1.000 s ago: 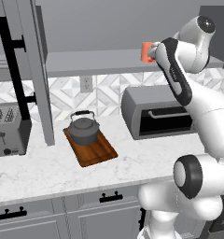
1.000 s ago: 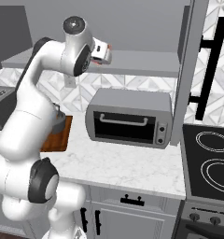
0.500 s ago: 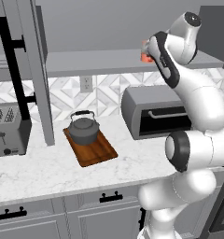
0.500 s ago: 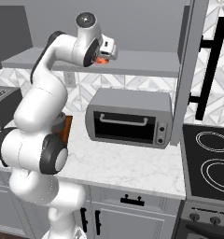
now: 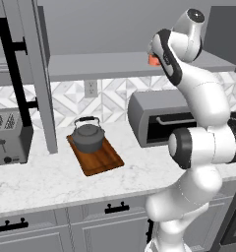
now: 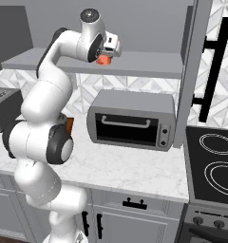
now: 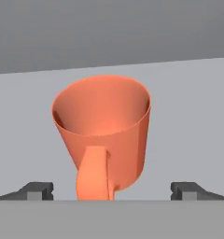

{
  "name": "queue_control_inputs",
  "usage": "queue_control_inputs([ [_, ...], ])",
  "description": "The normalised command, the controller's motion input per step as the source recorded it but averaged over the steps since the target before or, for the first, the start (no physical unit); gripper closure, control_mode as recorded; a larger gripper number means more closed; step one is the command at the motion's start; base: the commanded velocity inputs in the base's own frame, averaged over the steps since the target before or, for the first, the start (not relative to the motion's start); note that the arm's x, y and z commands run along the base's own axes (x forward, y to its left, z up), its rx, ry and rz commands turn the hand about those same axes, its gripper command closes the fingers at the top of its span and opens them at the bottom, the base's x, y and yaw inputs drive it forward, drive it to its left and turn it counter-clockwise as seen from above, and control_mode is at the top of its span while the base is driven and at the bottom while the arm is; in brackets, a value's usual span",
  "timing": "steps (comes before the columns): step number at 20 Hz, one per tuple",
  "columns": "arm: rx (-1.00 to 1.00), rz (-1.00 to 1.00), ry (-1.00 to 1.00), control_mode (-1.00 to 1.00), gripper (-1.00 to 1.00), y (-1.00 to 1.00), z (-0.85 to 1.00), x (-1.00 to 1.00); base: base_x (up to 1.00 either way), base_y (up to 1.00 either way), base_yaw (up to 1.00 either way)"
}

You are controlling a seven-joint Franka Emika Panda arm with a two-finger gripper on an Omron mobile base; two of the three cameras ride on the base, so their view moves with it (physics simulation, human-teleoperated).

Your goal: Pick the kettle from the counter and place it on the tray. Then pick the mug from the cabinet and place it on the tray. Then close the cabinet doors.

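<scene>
Gripper (image 7: 109, 191) fingers spread wide either side of the mug (image 7: 103, 135) on the cabinet (image 6: 135, 64) shelf (likely light, rigid, slick): pinch across body, handle facing camera.

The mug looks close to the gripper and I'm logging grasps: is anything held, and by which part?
Nothing is held: the gripper is open, fingertips apart either side of the mug.
</scene>
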Motion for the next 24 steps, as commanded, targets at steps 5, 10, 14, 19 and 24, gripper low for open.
queue_control_inputs([
  [5,-0.07,0.0,-0.05,-1.0,-1.0,0.0,-0.06,0.02,0.0,0.0,0.0],
  [10,-0.05,0.0,-0.06,-1.0,-1.0,0.01,-0.1,0.06,0.0,0.0,0.0],
  [14,-0.01,0.0,-0.03,-1.0,-1.0,0.0,-0.1,0.03,0.0,0.0,0.0],
  [19,0.0,0.0,0.0,-1.0,1.0,0.0,-0.03,0.03,0.0,0.0,0.0],
  [24,0.0,0.0,0.0,-1.0,1.0,0.0,0.0,0.1,0.0,0.0,0.0],
])
